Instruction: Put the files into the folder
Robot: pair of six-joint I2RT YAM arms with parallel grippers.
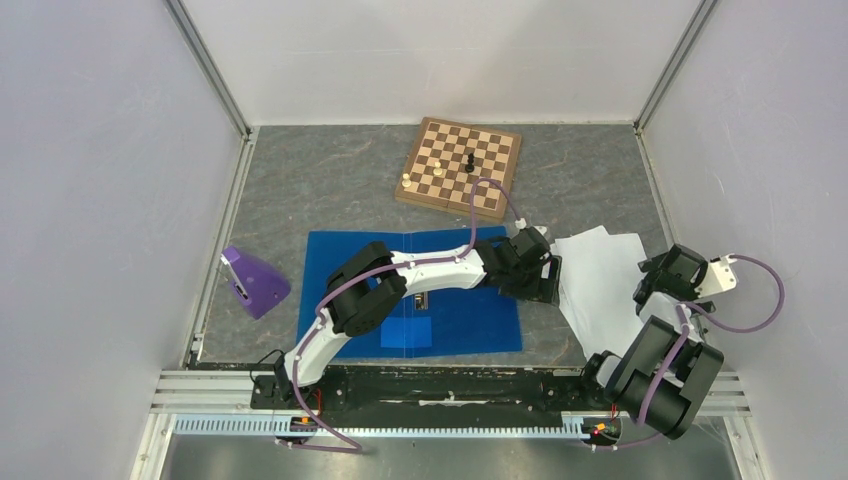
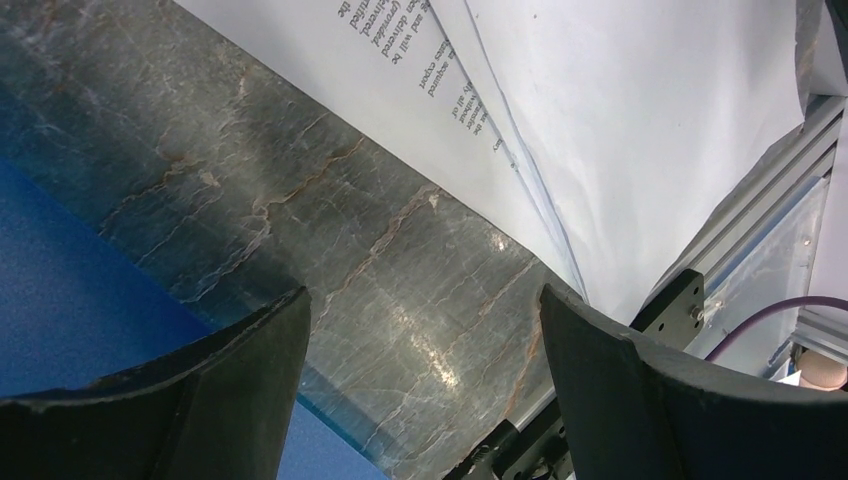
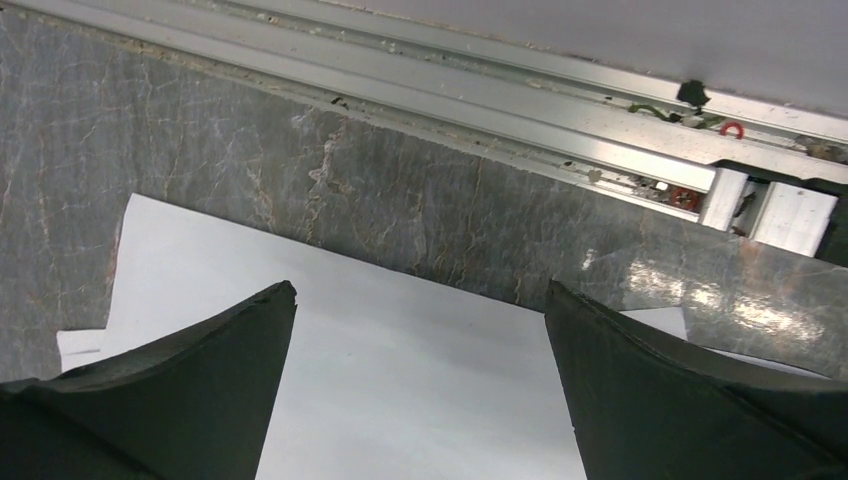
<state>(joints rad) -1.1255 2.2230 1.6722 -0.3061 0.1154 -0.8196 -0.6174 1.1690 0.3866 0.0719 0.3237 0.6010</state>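
The blue folder (image 1: pixel 470 320) lies flat on the grey table in front of the left arm, and its edge shows in the left wrist view (image 2: pixel 60 290). The files (image 1: pixel 600 275), loose white sheets, lie fanned to the right of it; some print shows on one sheet in the left wrist view (image 2: pixel 620 110). My left gripper (image 1: pixel 547 285) reaches across the folder and is open (image 2: pixel 425 310) over bare table between folder and files, holding nothing. My right gripper (image 1: pixel 652 275) is open and empty (image 3: pixel 420 300) just above the files (image 3: pixel 400 380) near their right edge.
A wooden chessboard (image 1: pixel 460 165) with a few pieces sits behind the folder. A purple object (image 1: pixel 255 282) lies at the left by the wall. An aluminium rail (image 1: pixel 450 385) runs along the near edge, and walls close in both sides.
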